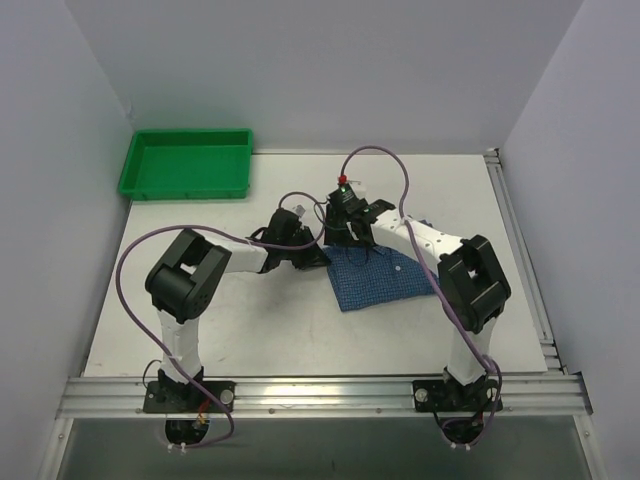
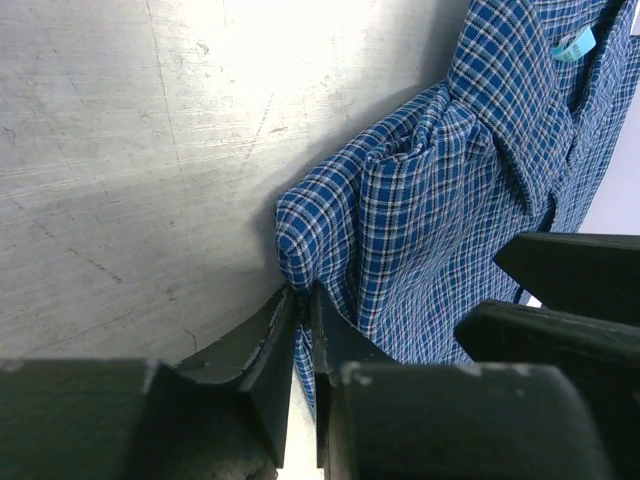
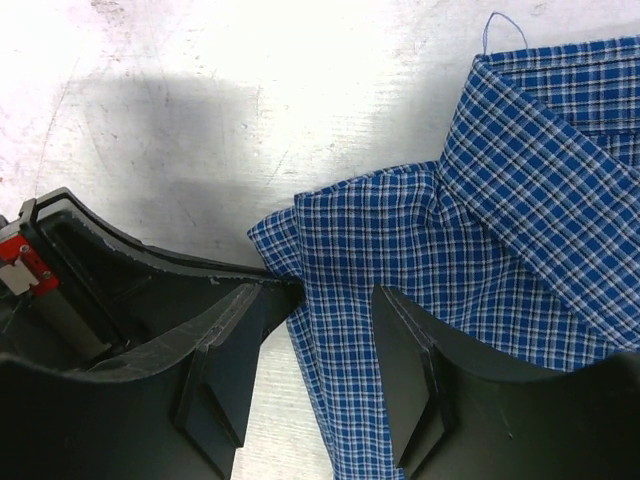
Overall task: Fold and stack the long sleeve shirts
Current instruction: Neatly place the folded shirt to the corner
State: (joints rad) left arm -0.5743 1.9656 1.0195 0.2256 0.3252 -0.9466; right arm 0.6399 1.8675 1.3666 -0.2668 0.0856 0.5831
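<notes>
Shirt (image 1: 382, 281) sits mid table (image 1: 200, 330), between both arms. Soft, limp, light cloth; I'd grab shoulder corners. Left claw (image 2: 303, 335) pinches its edge; right claw (image 3: 335, 335) parted, straddling the fold.

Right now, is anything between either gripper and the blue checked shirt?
Nothing visible does. The left gripper pinches the shirt at its folded edge, and the right gripper, open, straddles a corner of it.
</notes>
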